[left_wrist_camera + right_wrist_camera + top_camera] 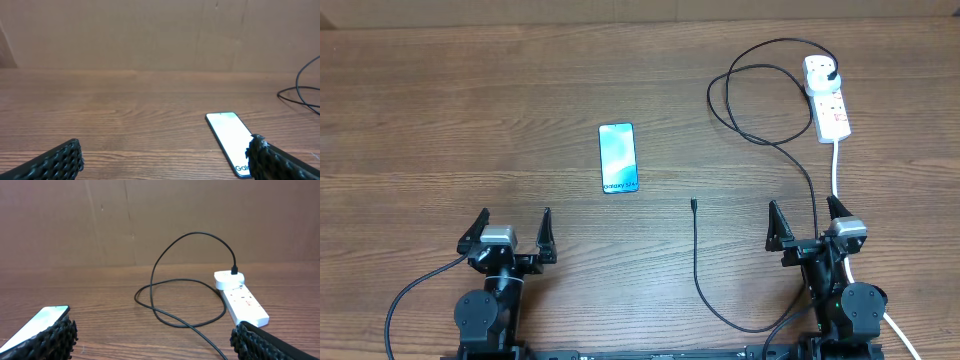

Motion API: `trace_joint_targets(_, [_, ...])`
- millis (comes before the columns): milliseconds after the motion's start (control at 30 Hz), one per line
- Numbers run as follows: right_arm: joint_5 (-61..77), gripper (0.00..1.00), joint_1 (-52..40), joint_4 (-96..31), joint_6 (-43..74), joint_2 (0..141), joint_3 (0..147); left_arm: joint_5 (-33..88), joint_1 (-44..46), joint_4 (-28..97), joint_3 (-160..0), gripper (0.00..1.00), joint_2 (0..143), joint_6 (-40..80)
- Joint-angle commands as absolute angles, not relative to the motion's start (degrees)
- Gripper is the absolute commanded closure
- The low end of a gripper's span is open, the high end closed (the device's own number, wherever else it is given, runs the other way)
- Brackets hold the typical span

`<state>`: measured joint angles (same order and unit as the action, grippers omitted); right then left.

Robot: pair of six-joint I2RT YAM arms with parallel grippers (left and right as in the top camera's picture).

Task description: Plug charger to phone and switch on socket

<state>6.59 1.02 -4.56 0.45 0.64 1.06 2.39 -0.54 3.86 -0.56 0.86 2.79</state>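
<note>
The phone [618, 158] lies face up mid-table, its blue screen reading "Galaxy S24"; it also shows in the left wrist view [229, 139] and at the left edge of the right wrist view [34, 325]. The white socket [826, 99] lies at the far right, with the charger's plug in its far end [234, 272]. The black charger cable [745, 105] loops left of the socket, then runs toward me; its free connector tip [693, 205] lies right of the phone. My left gripper [511, 234] and right gripper [807, 224] are both open and empty near the front edge.
The socket's thick white cord [836, 170] runs from the strip toward my right arm's base. A brown cardboard wall [160, 35] stands behind the wooden table [470, 120].
</note>
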Motion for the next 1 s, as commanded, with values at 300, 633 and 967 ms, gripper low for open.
trace_joint_targets(300, [6.0,0.00,0.7,-4.4,0.9,0.5,0.5,4.2,-1.2,0.6,-0.3,0.01,0.2,1.7])
trace_joint_targets(633, [6.0,0.00,0.7,-4.4,0.9,0.5,0.5,9.3,-1.2,-35.9,-2.7,0.00,0.3,1.7])
trace_joint_targets(967, [6.0,0.00,0.7,-4.4,0.9,0.5,0.5,10.4,-1.2,-0.9,-36.6,0.01,19.7,-2.2])
